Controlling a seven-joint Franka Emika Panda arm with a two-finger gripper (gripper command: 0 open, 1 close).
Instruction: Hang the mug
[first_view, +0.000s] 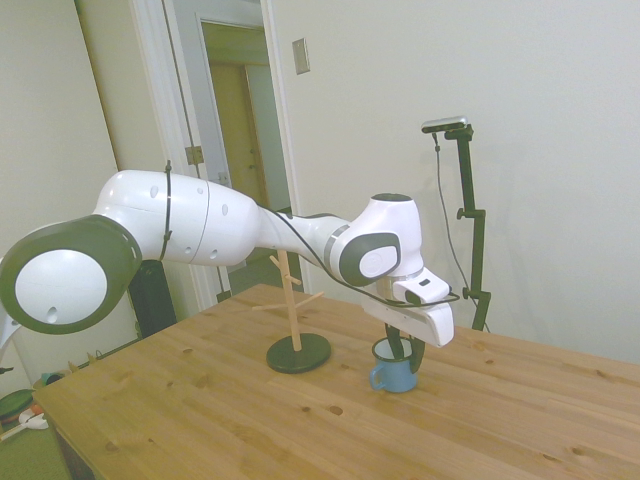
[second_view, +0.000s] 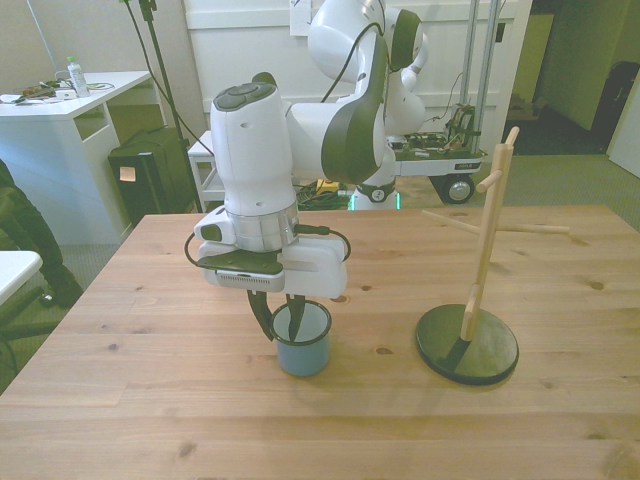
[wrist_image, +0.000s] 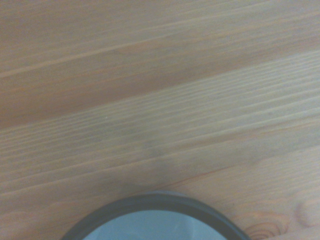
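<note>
Look for the mug near the middle of the desk, standing upright with the open side up. Not lifted yet, not hung yet. Find the wooden peg stand well apart from it, over at the front view's right, much taller, with thin pegs sticking out and up.

Reaching down from above with the white arm, right over the mug. Holding the jaws apart, one on each side of the mug's wall: one dipping inside the cup, one hanging just outside, at the part of the rim toward the front view's left. Not squeezing the wall yet, going by the small gap in the front view.

Probably set this way to pinch the thin wall, not the whole round cup, likely too wide for an easy hold. Spot the blue handle in the side view, poking out on the stand's side and left free. Good to leave free, surely, being the loop meant for slipping over a peg.

From the wrist, only a blurry dark curve of the rim over bare wood.

Most likely next: close on the wall, lift straight up, carry across to the stand, hook the handle over a peg. Careful, maybe, with smooth enamel slipping and a skinny peg to aim for.
</note>
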